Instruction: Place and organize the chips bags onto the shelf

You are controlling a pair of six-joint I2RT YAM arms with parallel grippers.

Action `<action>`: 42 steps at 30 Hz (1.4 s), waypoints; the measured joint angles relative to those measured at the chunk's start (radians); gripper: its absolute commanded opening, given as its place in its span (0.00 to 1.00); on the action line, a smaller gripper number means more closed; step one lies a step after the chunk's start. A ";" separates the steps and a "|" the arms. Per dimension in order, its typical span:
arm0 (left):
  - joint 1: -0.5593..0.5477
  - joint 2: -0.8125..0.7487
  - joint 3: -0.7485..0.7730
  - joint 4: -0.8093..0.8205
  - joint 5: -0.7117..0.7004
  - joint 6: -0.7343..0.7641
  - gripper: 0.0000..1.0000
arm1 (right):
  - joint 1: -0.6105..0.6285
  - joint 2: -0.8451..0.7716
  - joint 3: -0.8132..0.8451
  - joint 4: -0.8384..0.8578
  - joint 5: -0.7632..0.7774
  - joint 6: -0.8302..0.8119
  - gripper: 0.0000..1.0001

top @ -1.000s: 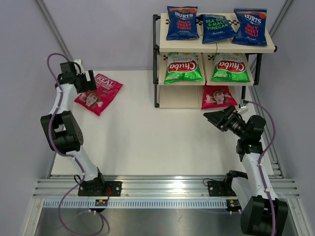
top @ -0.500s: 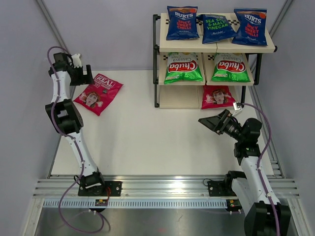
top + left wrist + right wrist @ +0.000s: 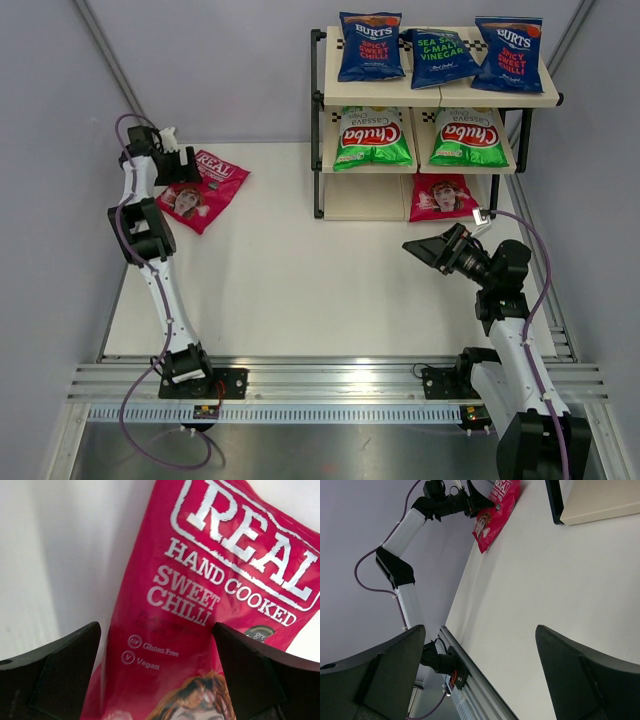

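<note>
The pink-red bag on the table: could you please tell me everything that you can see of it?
The pink-red bag is glossy, printed in white with "REAL", "HAND COOKED" and "SWEET CHILLI", small "Gluten Free" and "Vegan" marks, and a face with reddish hair at its lower end. It lies flat and face up on the table at the far left, turned diagonally, apart from the shelf. The left end effector hovers open over it, one finger on each side; whether it touches cannot be told.
</note>
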 measured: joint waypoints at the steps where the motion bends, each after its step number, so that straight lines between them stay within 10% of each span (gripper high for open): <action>1: 0.000 0.009 0.003 0.006 0.018 0.002 0.99 | 0.000 0.000 0.000 -0.001 0.003 -0.002 0.99; 6: 0.003 0.031 0.011 0.014 0.109 0.027 0.98 | 0.001 -0.001 0.000 -0.004 0.011 -0.011 0.99; 21: 0.021 -0.053 -0.148 0.106 0.191 0.024 0.00 | 0.002 -0.011 -0.002 -0.008 0.040 -0.019 0.98; 32: 0.021 -0.237 -0.406 0.369 0.155 -0.398 0.00 | 0.003 -0.012 -0.003 -0.015 0.063 -0.039 0.98; 42: 0.013 -0.764 -1.089 0.804 0.051 -0.965 0.00 | 0.023 -0.016 -0.028 0.043 0.061 -0.025 0.99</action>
